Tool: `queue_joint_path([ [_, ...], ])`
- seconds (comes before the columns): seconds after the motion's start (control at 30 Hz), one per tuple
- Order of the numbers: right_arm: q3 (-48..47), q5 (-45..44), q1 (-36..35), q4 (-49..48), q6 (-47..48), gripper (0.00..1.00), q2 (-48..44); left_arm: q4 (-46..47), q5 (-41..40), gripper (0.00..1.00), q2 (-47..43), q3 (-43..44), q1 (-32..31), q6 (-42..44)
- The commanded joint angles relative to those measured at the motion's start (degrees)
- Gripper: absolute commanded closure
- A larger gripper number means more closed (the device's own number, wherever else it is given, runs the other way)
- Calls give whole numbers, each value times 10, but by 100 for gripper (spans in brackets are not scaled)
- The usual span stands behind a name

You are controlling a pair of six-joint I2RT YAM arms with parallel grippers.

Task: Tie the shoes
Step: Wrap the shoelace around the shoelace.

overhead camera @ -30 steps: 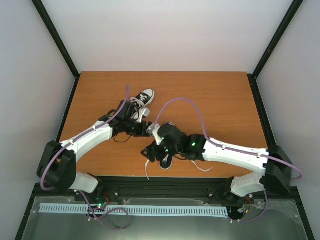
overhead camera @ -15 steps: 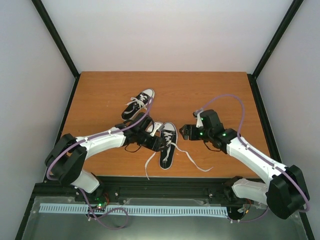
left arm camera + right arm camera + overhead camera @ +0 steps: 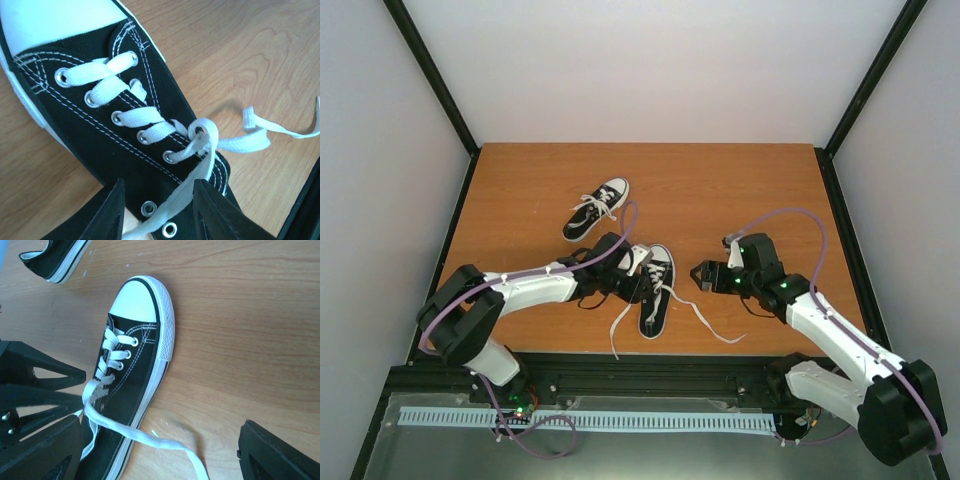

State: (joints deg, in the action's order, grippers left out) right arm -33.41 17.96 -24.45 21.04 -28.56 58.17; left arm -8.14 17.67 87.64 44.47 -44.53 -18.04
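Both the far shoe (image 3: pixel 596 208) and near shoe (image 3: pixel 657 295) point toes away, slightly rightward.

Table (image 3: pixel 740 190): orange-brown wood-grain top with a dark frame along its edges. Two items lie on it, both sole-down.

Far shoe (image 3: pixel 596 209): left of centre, white toe cap pointing far-right, white lacing across its top.

Near shoe (image 3: pixel 657 290): about centre, close to the near edge, toe pointing far. It sits apart from the first, with bare wood between them.

Lace ends (image 3: pixel 150 438): untied and slack on the wood. One trails near-right, the other near-left toward the table's near edge.
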Motion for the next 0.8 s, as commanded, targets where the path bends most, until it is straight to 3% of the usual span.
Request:
queue_joint_path([
  [0.0, 16, -16, 4, 56, -8, 16, -31, 44, 21, 66, 24, 13, -6, 18],
  [0.17, 44, -5, 2, 89, -43, 17, -63, 56, 35, 70, 30, 4, -6, 18],
  [0.47, 76, -5, -1, 108, -64, 17, -100, 74, 60, 59, -9, -29, -6, 16],
  [0.77, 77, 12, -4, 95, -63, 18, -84, 85, 61, 64, 6, -33, -6, 19],
])
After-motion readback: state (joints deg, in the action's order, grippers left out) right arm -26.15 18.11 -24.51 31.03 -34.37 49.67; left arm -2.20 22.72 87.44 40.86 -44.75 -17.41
